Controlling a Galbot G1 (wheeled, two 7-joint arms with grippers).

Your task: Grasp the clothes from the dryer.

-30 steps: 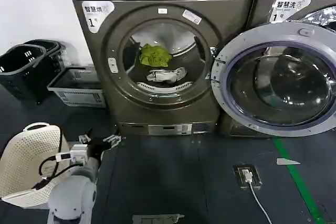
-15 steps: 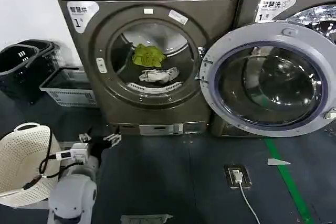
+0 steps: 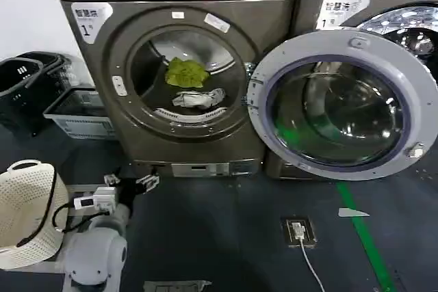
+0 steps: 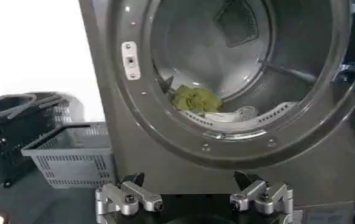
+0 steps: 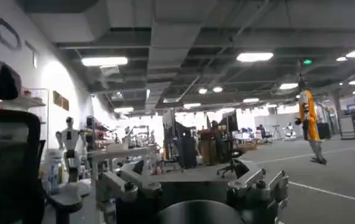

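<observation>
**A:** Looks like the approach step, nothing grabbed yet. Left gripper (image 3: 130,183) down low in front of the dryer (image 3: 185,148), well short of the round opening, fingers (image 4: 129,198) spread wide with nothing between them. Right gripper (image 5: 193,185) pointed off at the open room, fingers apart too, nothing in it — basically parked.

**B:** And the clothes (image 3: 187,72)?

**A:** Sitting inside the drum — yellow-green piece further back, white-and-grey piece (image 3: 198,98) just in front of it near the lip. Glass door (image 3: 335,104) swung fully open off to the right, so no obstruction there.

**B:** So next up?

**A:** Probably lift and reach the left arm up through the ring, clear the lower rim, then come down on one piece and close. Small floppy fabric, so easy to pinch only an edge or miss entirely.
</observation>
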